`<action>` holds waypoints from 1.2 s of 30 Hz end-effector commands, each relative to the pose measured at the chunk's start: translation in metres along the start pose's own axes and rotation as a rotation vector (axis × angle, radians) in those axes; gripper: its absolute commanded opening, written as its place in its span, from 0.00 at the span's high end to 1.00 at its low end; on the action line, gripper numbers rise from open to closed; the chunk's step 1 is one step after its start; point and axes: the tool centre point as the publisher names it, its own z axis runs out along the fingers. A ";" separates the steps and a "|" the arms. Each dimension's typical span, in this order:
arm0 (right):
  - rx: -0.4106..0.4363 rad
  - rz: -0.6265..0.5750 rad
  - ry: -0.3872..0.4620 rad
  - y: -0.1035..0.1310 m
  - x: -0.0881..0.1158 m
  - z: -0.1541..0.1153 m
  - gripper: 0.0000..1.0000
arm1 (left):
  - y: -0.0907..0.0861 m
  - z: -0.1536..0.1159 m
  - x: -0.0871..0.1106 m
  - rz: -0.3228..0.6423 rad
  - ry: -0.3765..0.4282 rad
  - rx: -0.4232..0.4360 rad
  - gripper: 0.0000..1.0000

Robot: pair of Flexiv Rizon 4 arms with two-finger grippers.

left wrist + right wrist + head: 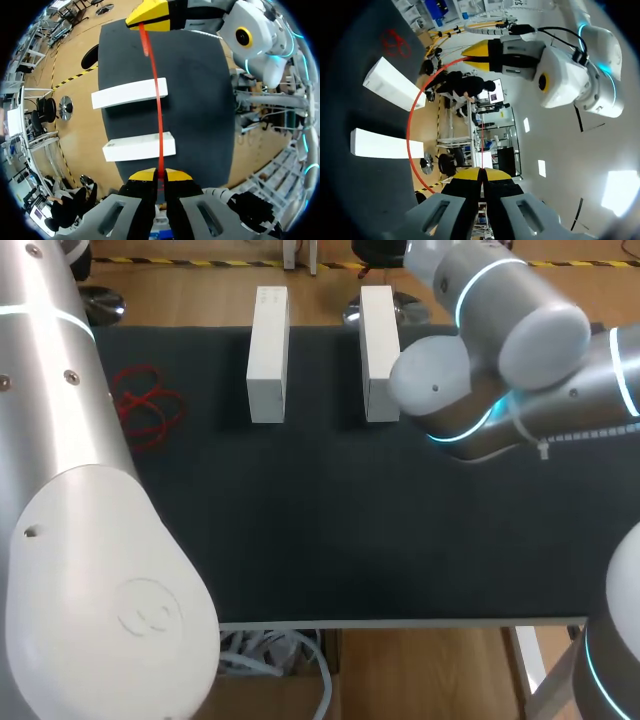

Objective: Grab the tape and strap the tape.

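Tape [159,115] is grabbed, left gripper [160,173] and right gripper [481,174] each pinching an end above white blocks [268,355] at the table's [350,540] 12 o'clock; strapping looks not yet done.

This is a robotics lab, laid out for a bench trial. Two grey-and-white robot arms with lit blue rings at the joints, the left arm [70,490] and the right arm [520,370], stand over a table [330,540] covered by a plain dark mat. On it lie test props: two plain white blocks [268,355] [379,352] side by side, and a tangle of red tape [148,405].
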 end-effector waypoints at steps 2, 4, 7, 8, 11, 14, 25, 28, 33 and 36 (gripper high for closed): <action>0.043 -0.011 -0.003 0.015 0.004 0.008 1.00 | -0.001 -0.003 -0.003 0.000 0.009 -0.006 1.00; 0.043 -0.015 -0.010 0.019 0.004 0.011 1.00 | -0.001 -0.003 -0.003 0.000 0.009 -0.006 1.00; 0.051 -0.027 -0.011 0.025 0.004 0.016 1.00 | -0.001 -0.003 -0.003 0.000 0.009 -0.006 1.00; 0.053 -0.025 -0.014 0.026 0.005 0.017 1.00 | -0.001 -0.003 -0.003 0.000 0.009 -0.006 1.00; 0.061 -0.024 -0.024 0.032 0.005 0.020 1.00 | -0.001 -0.003 -0.003 0.000 0.009 -0.006 1.00; 0.079 -0.047 -0.043 0.040 0.005 0.020 1.00 | -0.001 -0.003 -0.003 0.000 0.009 -0.006 1.00; 0.054 -0.061 -0.039 0.063 0.016 0.027 1.00 | -0.001 -0.003 -0.003 0.000 0.009 -0.006 1.00; 0.056 -0.064 -0.048 0.065 0.013 0.031 1.00 | -0.001 -0.003 -0.003 0.000 0.009 -0.006 1.00; 0.047 -0.067 -0.055 0.073 0.012 0.034 1.00 | -0.001 -0.003 -0.003 0.000 0.009 -0.006 1.00; 0.029 -0.066 -0.055 0.081 0.014 0.036 1.00 | -0.001 -0.003 -0.003 0.000 0.009 -0.006 1.00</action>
